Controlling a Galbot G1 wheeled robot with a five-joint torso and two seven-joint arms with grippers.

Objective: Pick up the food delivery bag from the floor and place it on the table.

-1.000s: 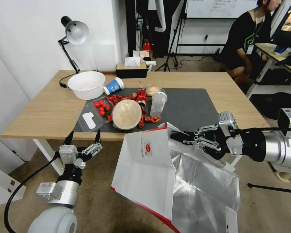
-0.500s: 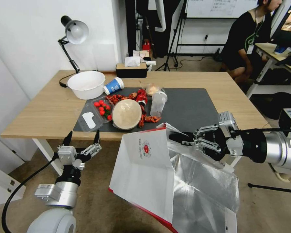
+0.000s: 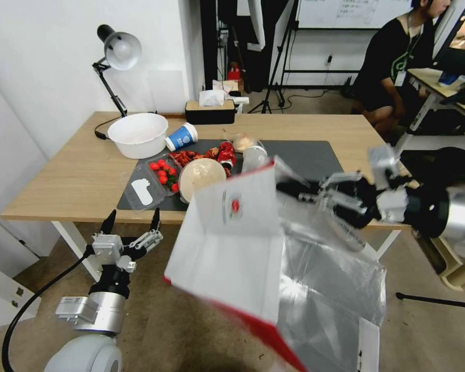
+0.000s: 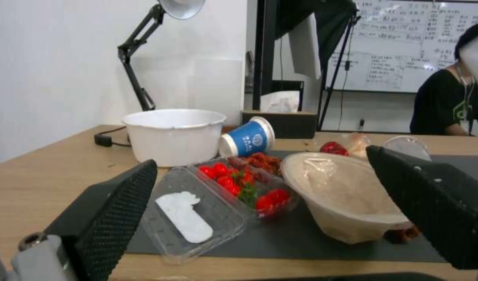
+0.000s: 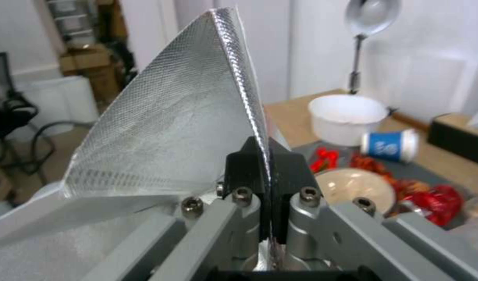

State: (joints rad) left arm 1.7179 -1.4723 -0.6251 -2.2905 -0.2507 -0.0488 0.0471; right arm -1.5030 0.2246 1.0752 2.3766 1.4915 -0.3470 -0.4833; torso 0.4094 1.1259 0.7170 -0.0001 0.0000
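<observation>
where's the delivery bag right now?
Head view: the food delivery bag hangs centre-right, pinched at its foil rim by the right hand, at the table's near edge, overlapping the mat's food clutter.

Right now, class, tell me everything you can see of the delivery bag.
The delivery bag is a large boxy bag with a white face, a small round red logo, red edging and crinkled silver foil lining. It hangs open and tilted before the table's near edge, its top corner overlapping the dishes behind. The right tool is shut on its foil rim. The left tool hovers open, apart from it.
</observation>
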